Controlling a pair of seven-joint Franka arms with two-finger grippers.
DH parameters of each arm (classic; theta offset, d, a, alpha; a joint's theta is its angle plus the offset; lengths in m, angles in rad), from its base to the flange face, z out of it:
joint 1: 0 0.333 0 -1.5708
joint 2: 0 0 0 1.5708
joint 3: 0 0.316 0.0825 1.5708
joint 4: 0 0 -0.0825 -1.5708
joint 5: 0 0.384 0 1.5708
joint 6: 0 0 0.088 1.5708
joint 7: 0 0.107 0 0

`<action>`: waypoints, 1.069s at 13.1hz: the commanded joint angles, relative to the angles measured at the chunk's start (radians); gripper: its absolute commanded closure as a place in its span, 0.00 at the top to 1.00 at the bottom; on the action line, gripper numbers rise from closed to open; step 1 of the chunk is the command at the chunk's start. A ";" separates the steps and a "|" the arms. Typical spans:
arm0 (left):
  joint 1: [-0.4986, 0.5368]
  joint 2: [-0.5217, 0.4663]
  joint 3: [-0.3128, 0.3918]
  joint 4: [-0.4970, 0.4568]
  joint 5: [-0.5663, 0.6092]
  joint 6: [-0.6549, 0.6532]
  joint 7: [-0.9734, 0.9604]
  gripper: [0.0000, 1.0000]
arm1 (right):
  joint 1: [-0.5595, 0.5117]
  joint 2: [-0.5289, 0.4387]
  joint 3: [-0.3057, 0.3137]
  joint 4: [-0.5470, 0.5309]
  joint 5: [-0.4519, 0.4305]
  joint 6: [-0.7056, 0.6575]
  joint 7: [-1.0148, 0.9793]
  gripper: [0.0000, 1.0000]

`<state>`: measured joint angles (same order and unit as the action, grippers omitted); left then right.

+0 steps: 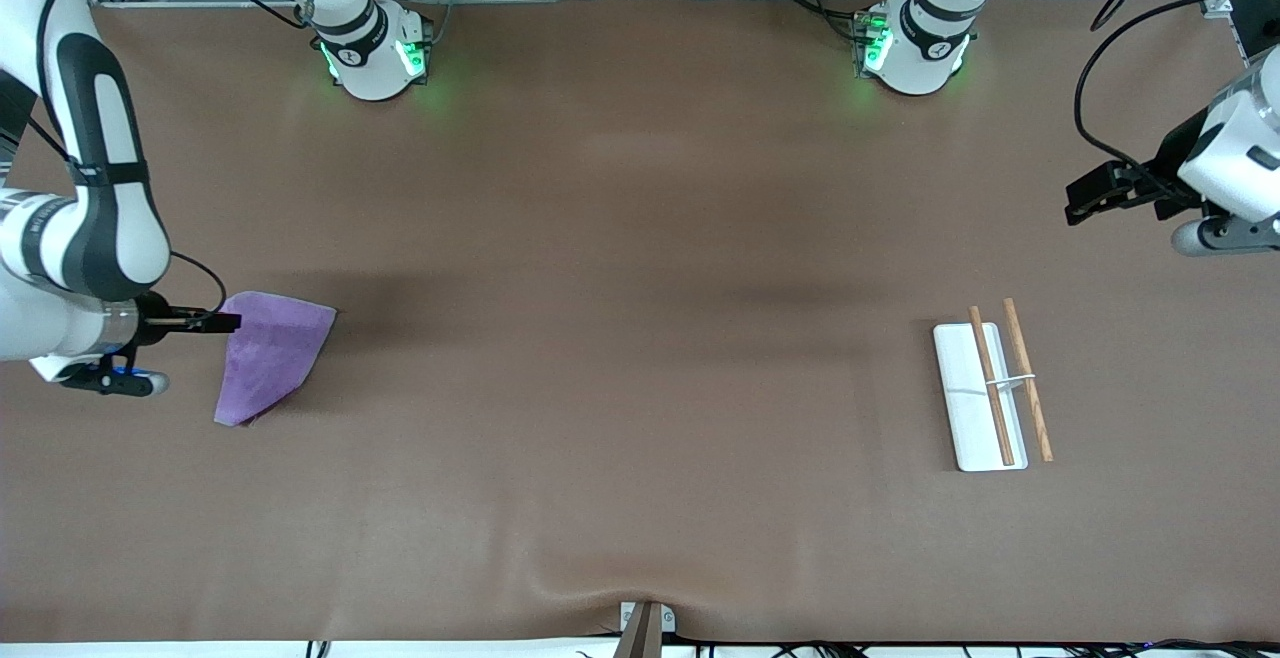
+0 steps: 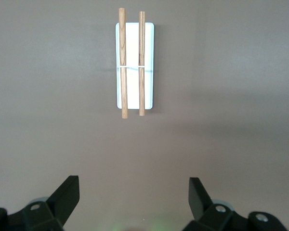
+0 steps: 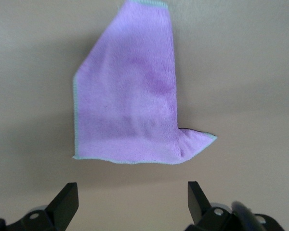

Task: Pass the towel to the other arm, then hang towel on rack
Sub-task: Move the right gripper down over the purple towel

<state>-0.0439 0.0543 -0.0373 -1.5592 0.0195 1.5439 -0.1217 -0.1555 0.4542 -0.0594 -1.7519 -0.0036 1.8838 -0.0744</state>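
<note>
Front view shows the towel [image 1: 272,354] flat on the table at the right arm's end, just beside the empty, open-jawed right gripper [image 1: 222,321], well apart from the rack [image 1: 978,398] near the open, waiting left gripper [image 1: 1078,200].

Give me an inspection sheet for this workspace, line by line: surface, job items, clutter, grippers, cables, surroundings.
Surface: brown table, slight ripple at camera edge.
Job's things: lilac fuzzy towel flat at right arm's end, one corner folded; white-based rack with two wooden rods at left arm's end.
Clutter: nothing seen.
Grippers: right gripper open, beside towel's edge; left gripper open, waiting, nothing held.
Cables: black cables looping along both arms.
Surroundings: equipment along base edge.
</note>
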 commanded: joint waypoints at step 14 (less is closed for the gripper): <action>-0.013 0.078 -0.033 0.019 -0.003 0.071 -0.010 1.00 | -0.118 0.124 0.018 -0.109 0.036 0.184 -0.277 0.19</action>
<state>-0.0543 0.1218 -0.0687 -1.5584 0.0192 1.6099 -0.1232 -0.2634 0.5920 -0.0487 -1.8433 0.0166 2.0547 -0.3231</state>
